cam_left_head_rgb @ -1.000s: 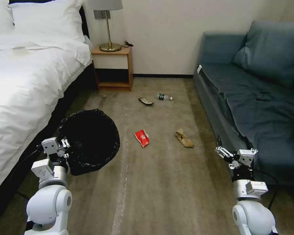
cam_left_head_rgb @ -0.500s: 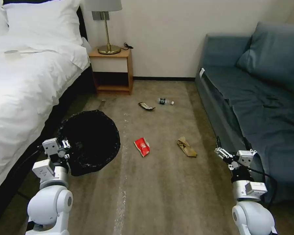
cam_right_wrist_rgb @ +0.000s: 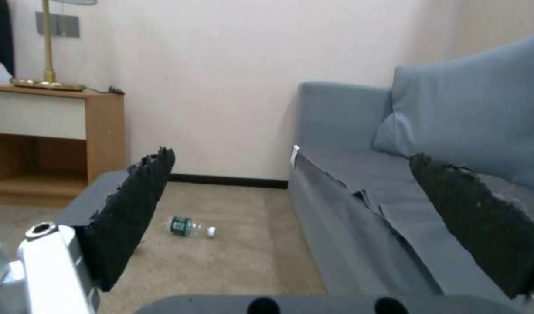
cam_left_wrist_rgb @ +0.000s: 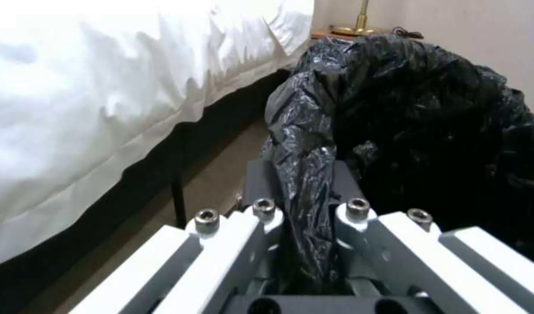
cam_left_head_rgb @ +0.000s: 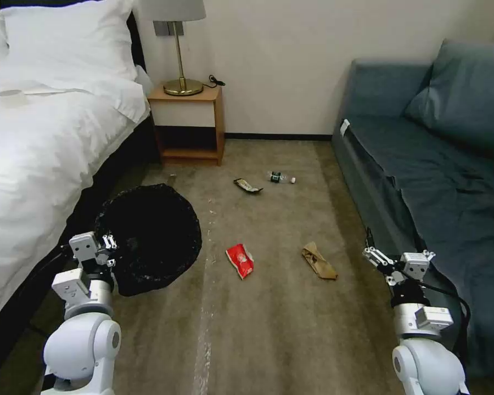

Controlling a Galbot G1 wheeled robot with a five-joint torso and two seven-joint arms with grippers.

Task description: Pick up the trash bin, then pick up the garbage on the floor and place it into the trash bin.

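The trash bin [cam_left_head_rgb: 151, 236], lined with a crinkled black bag, hangs at my left side beside the bed. My left gripper [cam_left_head_rgb: 108, 246] is shut on its rim; the left wrist view shows the fingers [cam_left_wrist_rgb: 261, 209] pinching a fold of the black bag [cam_left_wrist_rgb: 406, 109]. The garbage lies on the carpet ahead: a red snack packet [cam_left_head_rgb: 240, 260], a brown paper bag [cam_left_head_rgb: 319, 261], a dark-and-yellow wrapper [cam_left_head_rgb: 247, 185] and a small clear bottle [cam_left_head_rgb: 280, 177] [cam_right_wrist_rgb: 189, 227]. My right gripper [cam_left_head_rgb: 372, 249] [cam_right_wrist_rgb: 301, 205] is open and holds nothing, raised close to the sofa's front edge.
A white bed [cam_left_head_rgb: 33, 142] runs along the left. A wooden nightstand [cam_left_head_rgb: 187, 123] with a brass lamp stands at the back wall. The blue sofa [cam_left_head_rgb: 433, 181] lines the right side. Carpet floor stretches between them.
The whole picture has shifted: the litter and furniture sit lower and nearer, so the camera has moved forward. Both arms keep their pose and the bin stays in the left gripper.
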